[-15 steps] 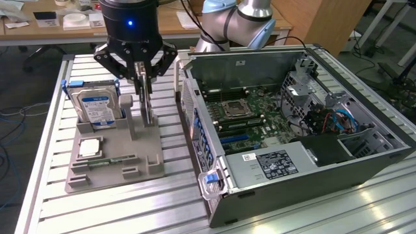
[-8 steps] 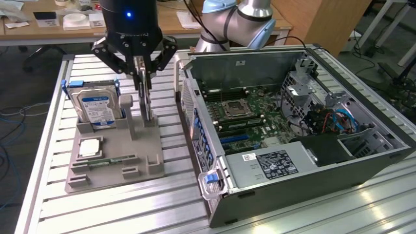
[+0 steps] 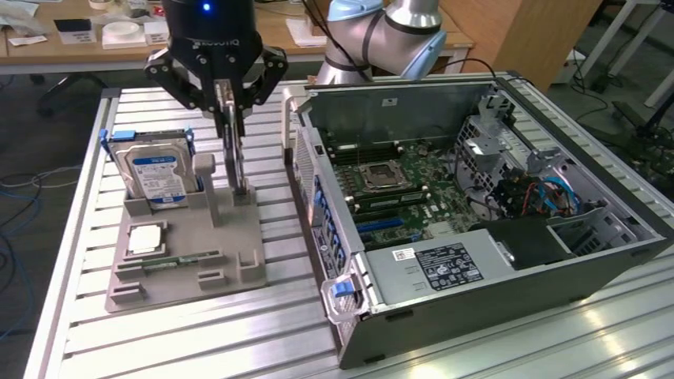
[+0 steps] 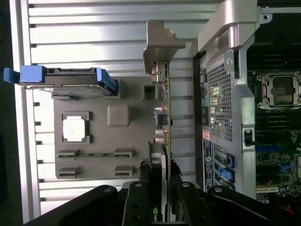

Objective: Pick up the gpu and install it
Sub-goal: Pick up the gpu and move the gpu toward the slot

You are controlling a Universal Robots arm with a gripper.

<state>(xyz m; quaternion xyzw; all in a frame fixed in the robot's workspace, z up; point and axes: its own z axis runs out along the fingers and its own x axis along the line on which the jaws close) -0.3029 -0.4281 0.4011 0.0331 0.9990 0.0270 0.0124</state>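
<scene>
The hard drive (image 3: 156, 170) stands in the gray holder (image 3: 179, 253), beside the fingers (image 4: 141, 202). The gripper (image 3: 230, 103) is partly closed and pinches the gpu (image 3: 240, 162) by its top edge, so the thin card stands upright between the fingers, with its low end clear of the holder. The open computer case (image 3: 474, 197) sits on their other side.

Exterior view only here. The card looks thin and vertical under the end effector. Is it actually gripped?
Observer: Yes. In the wrist view the end effector has a finger on each face of the gpu.
Operator: Which end has the bracket?
Observer: The silver bracket is at the end away from the fingers.
Operator: Is the card straight in the grip?
Observer: It runs straight out from between the fingers, parallel to the computer case rear panel and apart from it.
</scene>
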